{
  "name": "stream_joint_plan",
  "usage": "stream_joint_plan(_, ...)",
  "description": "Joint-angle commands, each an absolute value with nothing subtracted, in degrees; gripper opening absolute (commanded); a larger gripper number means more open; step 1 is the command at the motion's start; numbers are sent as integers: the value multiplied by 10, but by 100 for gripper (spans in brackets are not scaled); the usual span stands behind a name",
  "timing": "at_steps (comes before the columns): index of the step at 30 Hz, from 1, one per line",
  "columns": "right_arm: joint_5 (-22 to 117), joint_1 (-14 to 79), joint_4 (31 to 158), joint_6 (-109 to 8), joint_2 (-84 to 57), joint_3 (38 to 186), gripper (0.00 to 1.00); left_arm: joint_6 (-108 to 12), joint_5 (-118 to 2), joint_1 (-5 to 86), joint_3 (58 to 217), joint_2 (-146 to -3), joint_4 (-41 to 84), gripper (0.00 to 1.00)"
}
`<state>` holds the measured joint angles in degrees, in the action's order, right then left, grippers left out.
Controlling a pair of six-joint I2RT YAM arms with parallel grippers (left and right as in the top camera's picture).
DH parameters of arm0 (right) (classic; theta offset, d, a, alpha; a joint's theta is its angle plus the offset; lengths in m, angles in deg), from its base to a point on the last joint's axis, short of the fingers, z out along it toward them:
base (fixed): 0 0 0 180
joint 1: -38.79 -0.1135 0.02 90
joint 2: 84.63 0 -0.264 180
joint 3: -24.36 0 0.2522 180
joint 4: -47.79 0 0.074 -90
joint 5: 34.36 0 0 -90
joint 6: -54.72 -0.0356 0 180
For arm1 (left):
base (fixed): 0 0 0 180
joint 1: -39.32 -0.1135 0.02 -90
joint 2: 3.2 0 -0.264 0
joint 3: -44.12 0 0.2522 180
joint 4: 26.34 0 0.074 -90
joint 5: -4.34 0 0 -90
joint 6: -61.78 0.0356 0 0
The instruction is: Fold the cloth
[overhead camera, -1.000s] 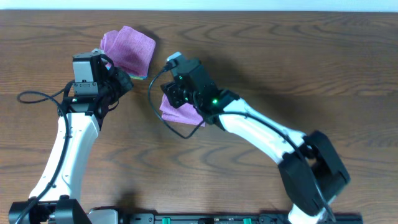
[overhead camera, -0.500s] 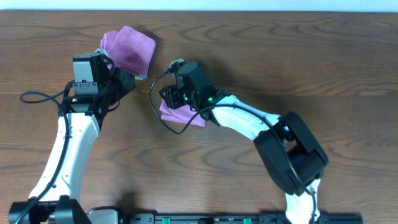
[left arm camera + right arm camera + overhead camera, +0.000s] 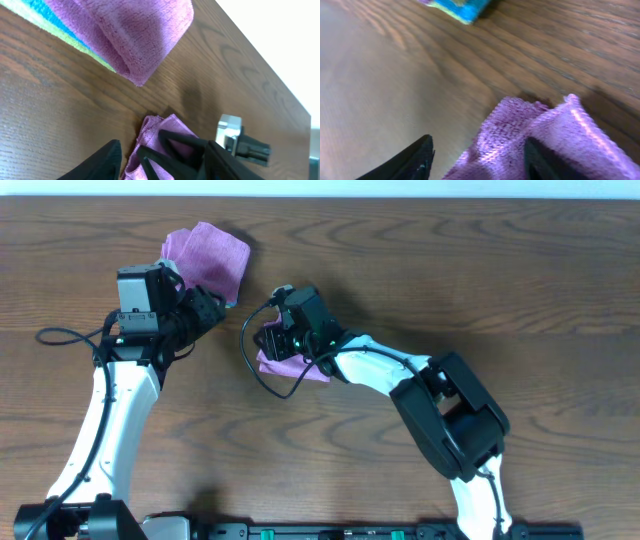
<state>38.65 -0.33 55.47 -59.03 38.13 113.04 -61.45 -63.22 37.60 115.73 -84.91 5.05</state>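
**Fold judged part done, cloth under the right arm**

In the upper left of the overhead frame a pile of folded cloths (image 3: 210,260) is seen, a purple one on top and blue and green edges beneath; that work is judged finished. Just beside it the left fingers (image 3: 107,162) are spread wide and nothing is held in them.

Near the middle of the frame the cloth (image 3: 290,365), small and purple, lies on the desk (image 3: 480,270), well apart from the pile. It is shown bunched and doubled over rather than flat, so the fold is judged begun but not squared off. The right fingers (image 3: 417,160) are held apart low over it, with a raised edge of the cloth between them; no closed grip is shown. A neat final fold and flattening are judged to be left, and perhaps a move to the pile.

The desk is dark wood with a clear grain. A black cable (image 3: 262,375) loops beside the cloth. Along the top edge a pale strip (image 3: 400,188) is seen beyond the desk; little else of the room can be made out.
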Motion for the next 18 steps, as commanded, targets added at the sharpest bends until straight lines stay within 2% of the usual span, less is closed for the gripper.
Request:
stream_joint_plan(1, 357, 1, 550, -579, 313, 1137, 65, -603, -614, 374, 1173, -840, 52, 63)
stream_joint_plan(4, 359, 7, 577, -571, 260, 1137, 73, -603, -594, 374, 1173, -840, 54, 69)
stream_joint_plan(8, 363, 29, 672, -539, 178, 1137, 77, -598, -541, 374, 1173, -840, 54, 75)
stream_joint_plan(9, 376, 36, 707, -534, 154, 1137, 86, -588, -526, 374, 1173, -840, 54, 78)
stream_joint_plan(10, 395, 43, 740, -534, 131, 1137, 99, -584, -514, 374, 1173, -840, 54, 79)
stream_joint_plan(13, 443, 64, 818, -528, 66, 1137, 99, -585, -497, 374, 1173, -839, 54, 81)
stream_joint_plan(18, 449, 88, 926, -493, -16, 1137, 99, -587, -483, 374, 1173, -835, 54, 82)
